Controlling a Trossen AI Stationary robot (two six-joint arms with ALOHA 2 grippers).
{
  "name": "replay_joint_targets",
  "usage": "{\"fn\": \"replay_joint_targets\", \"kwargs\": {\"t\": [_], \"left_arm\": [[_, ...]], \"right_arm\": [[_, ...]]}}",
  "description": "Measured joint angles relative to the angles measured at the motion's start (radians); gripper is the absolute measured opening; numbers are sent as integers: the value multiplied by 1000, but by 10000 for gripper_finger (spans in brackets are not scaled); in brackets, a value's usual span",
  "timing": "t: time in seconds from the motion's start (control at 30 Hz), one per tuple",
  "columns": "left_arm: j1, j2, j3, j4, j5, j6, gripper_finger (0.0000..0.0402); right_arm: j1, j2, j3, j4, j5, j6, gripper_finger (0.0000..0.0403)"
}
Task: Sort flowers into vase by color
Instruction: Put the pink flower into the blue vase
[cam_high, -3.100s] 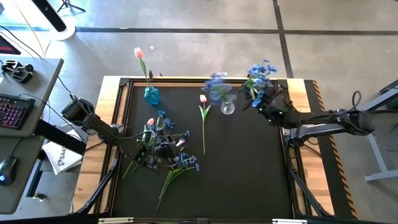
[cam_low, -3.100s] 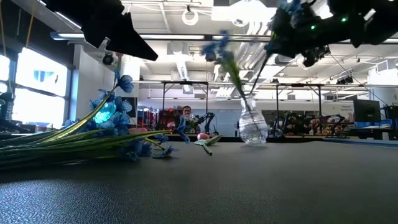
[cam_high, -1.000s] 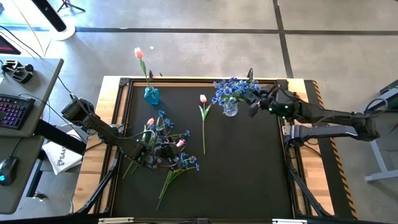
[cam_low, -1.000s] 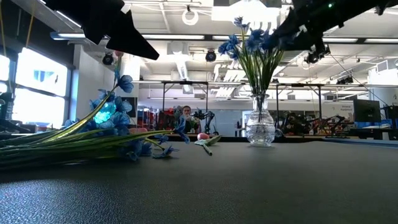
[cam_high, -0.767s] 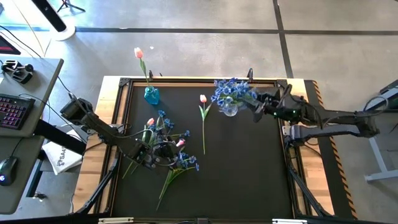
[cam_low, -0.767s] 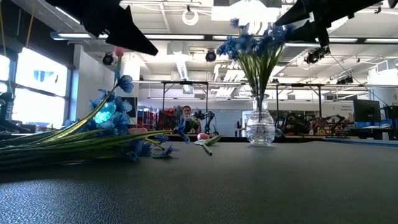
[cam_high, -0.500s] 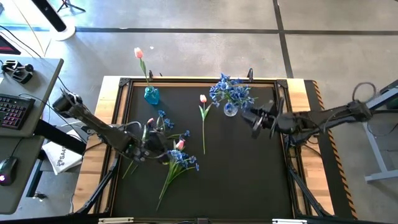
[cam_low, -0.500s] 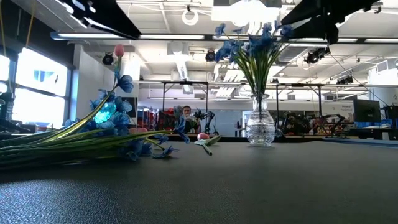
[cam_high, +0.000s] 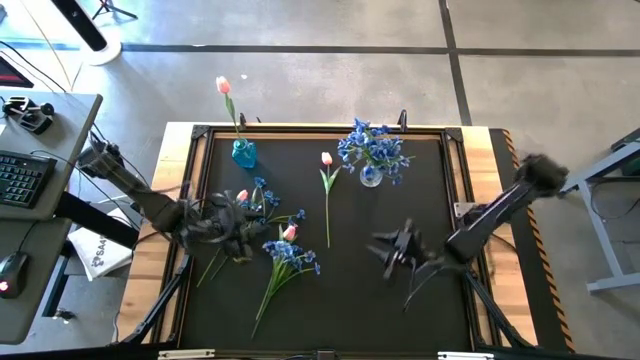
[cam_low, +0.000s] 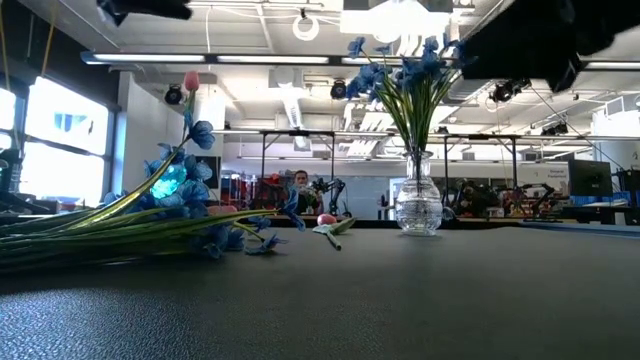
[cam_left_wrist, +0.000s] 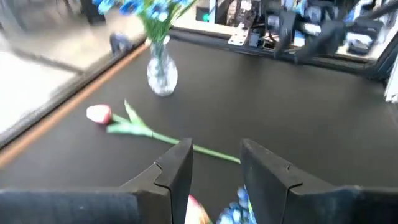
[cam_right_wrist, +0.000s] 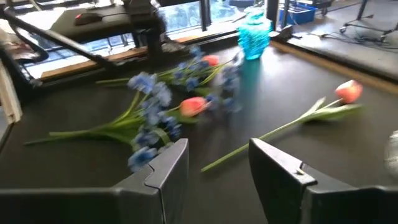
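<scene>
A clear vase (cam_high: 370, 177) at the far middle holds blue flowers (cam_high: 372, 148) by their stems. A blue vase (cam_high: 243, 153) at the far left holds one pink tulip (cam_high: 222, 85). Another pink tulip (cam_high: 326, 159) lies flat mid-table. A pile of blue and pink flowers (cam_high: 275, 240) lies on the left. My left gripper (cam_high: 232, 228) hovers open above the pile's left part, with nothing between its fingers (cam_left_wrist: 177, 165). My right gripper (cam_high: 380, 246) is open over bare mat right of centre, facing the pile (cam_right_wrist: 155, 106).
The black mat has a wooden frame (cam_high: 170, 200) around it. Bare mat (cam_high: 360, 310) lies near the front and right. A desk with a keyboard (cam_high: 25, 180) stands beyond the left edge. The room behind shows in the low view.
My right gripper has drawn back from the clear vase, going toward the table's near edge and left, while the blue flowers stay upright in the vase. My left gripper has risen and shifted toward the table's left edge; the pile stays on the table.
</scene>
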Motion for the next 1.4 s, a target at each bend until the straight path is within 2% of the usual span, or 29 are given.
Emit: {"fn": "replay_joint_targets", "kwargs": {"t": [0.13,0.23,0.4,0.57,0.63,0.73,0.83,1.1,1.4], "left_arm": [[48,160,0,207,-68,132,113],[134,277,0,292,-57,137,107],[354,409,0,339,168,123,108],[584,522,0,505,487,138,137],[649,576,14,550,570,136,154],[715,654,77,537,629,124,175],[751,741,158,523,638,139,188],[769,912,386,273,517,149,190],[791,996,454,135,528,97,167]], "right_arm": [[23,242,0,293,6,-1,161],[35,372,0,463,7,0,161],[43,468,0,553,19,72,161],[42,472,0,555,24,86,161],[41,468,0,563,24,69,161],[36,466,0,573,25,49,161],[21,466,0,572,29,41,161],[-5,466,0,577,21,43,161],[10,466,0,577,18,46,161]]}}
